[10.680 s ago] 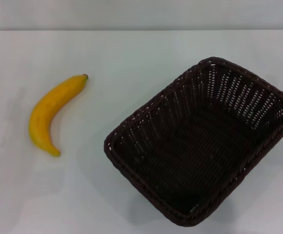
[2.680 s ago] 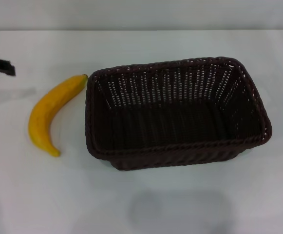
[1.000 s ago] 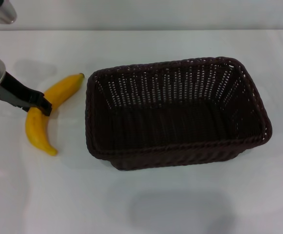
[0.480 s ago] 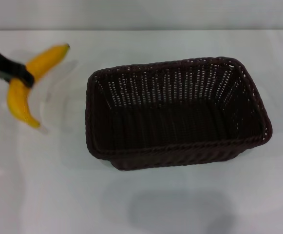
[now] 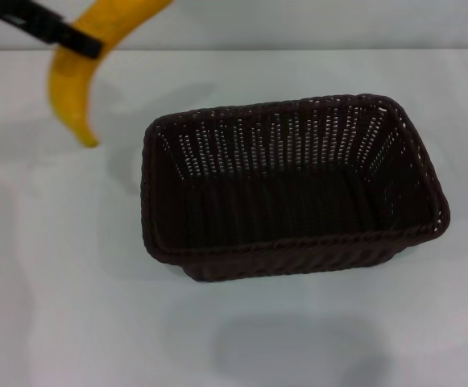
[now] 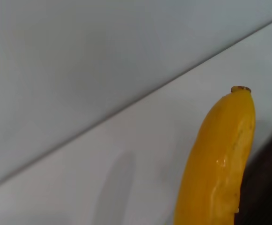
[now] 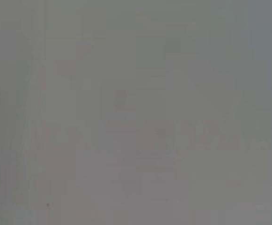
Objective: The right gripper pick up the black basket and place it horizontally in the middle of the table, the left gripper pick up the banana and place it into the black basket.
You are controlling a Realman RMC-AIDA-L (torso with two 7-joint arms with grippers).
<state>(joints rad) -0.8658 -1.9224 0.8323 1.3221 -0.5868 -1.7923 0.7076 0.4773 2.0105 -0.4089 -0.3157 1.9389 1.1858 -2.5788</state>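
1. Gripping the banana (image 5: 76, 76) about its middle, the left gripper (image 5: 79, 39) hangs at the far left of the head view, well above the table (image 5: 64, 306). The curved lower end dangles free and the stem end runs out of the top of the picture.
2. Its arm reaches in from the upper left edge as a dark bar, with only the clamped fingers showing. The left wrist view looks along the yellow skin to the dark stem tip, with white tabletop beneath.
3. Holding the fruit this high probably serves to clear the braided rim on the way over.
4. To the right, the black basket (image 5: 294, 189) sits lengthwise near the table's middle, empty and well apart from the fruit, so that half of the job looks done.
5. Nothing shows of the right gripper, and its wrist view is blank grey.
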